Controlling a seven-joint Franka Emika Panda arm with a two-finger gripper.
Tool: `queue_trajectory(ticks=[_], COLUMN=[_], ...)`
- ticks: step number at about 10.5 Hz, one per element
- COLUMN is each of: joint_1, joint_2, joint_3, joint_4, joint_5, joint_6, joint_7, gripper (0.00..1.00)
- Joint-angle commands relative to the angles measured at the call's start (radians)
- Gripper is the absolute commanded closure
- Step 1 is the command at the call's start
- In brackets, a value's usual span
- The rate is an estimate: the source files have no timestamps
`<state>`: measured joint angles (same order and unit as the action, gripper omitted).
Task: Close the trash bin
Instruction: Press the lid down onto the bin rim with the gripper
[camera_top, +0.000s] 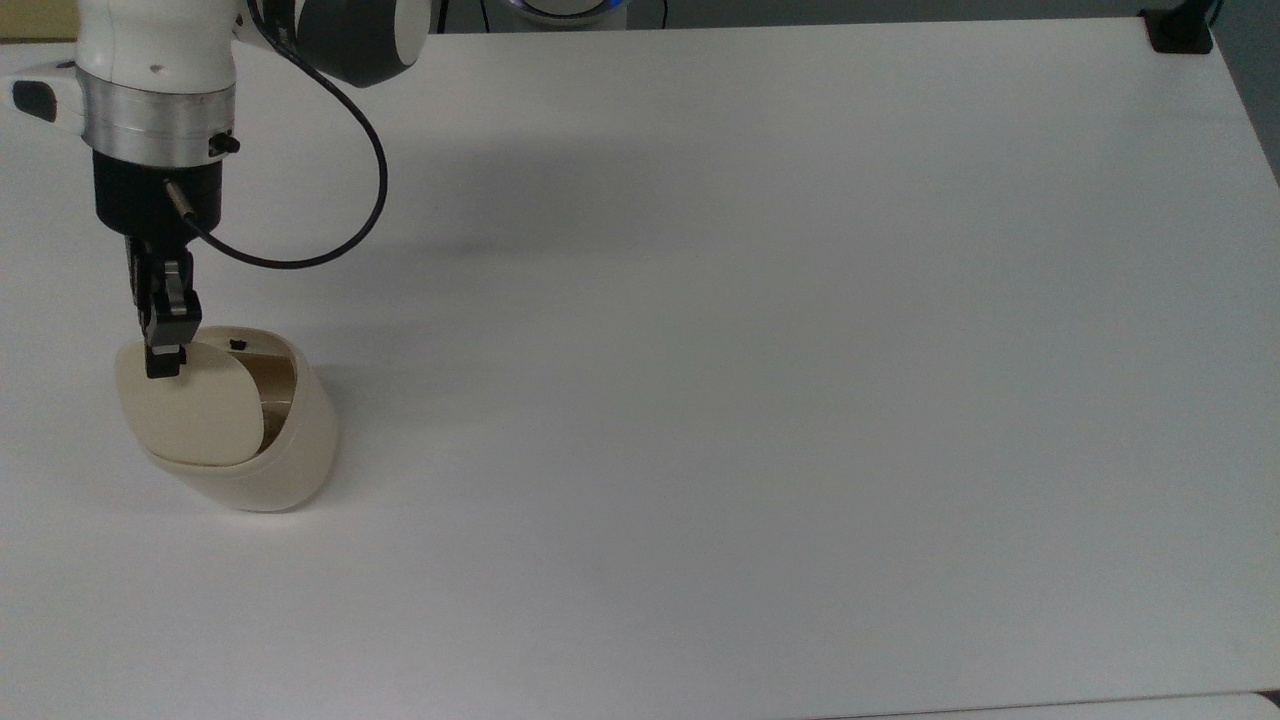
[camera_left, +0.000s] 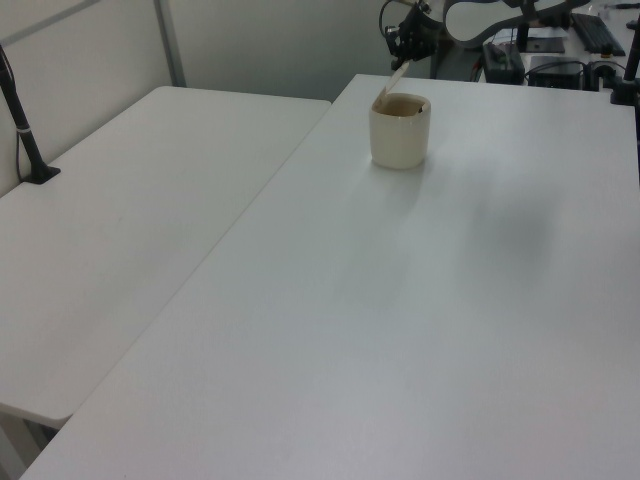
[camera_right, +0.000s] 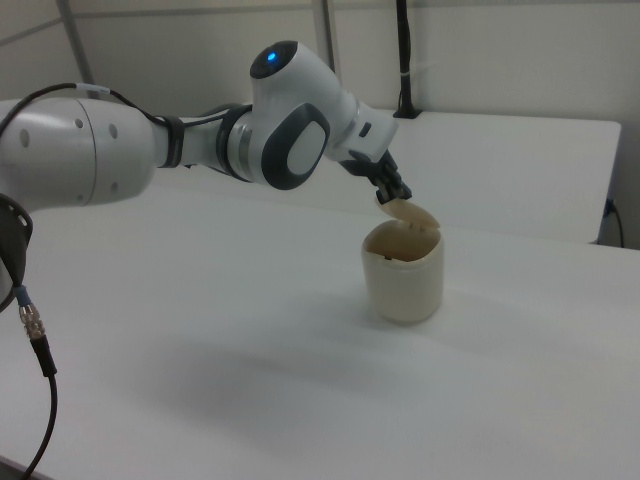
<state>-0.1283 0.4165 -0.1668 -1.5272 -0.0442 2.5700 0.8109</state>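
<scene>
From the top view, the trash bin stands upright near the desk's left edge, its lid half lowered over the mouth. The gripper pushes the lid near its free edge with narrow, shut fingers.

In the left view, the lid slants upward from the rim toward the gripper.

In the right view, the gripper pushes on the lid tilted above the bin.

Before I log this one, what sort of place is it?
Probably a robotics lab or test room. A robot arm works over bare white tables pushed side by side, with one small bin as the prop. Black poles are clamped to the table edges, and electronics clutter the background.
</scene>
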Motion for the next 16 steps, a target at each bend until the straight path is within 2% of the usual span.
queue_trajectory(ticks=[1, 7, 16], joint_1=[0.006, 0.007, 0.01], joint_2=[-0.05, -0.051, -0.038], joint_3=[0.001, 0.003, 0.01], joint_4=[-0.105, -0.189, -0.223], joint_5=[-0.006, -0.006, -0.085], joint_6=[0.012, 0.01, -0.01], joint_7=[-0.082, -0.217, -0.217], gripper=[1.0, 1.0, 1.0])
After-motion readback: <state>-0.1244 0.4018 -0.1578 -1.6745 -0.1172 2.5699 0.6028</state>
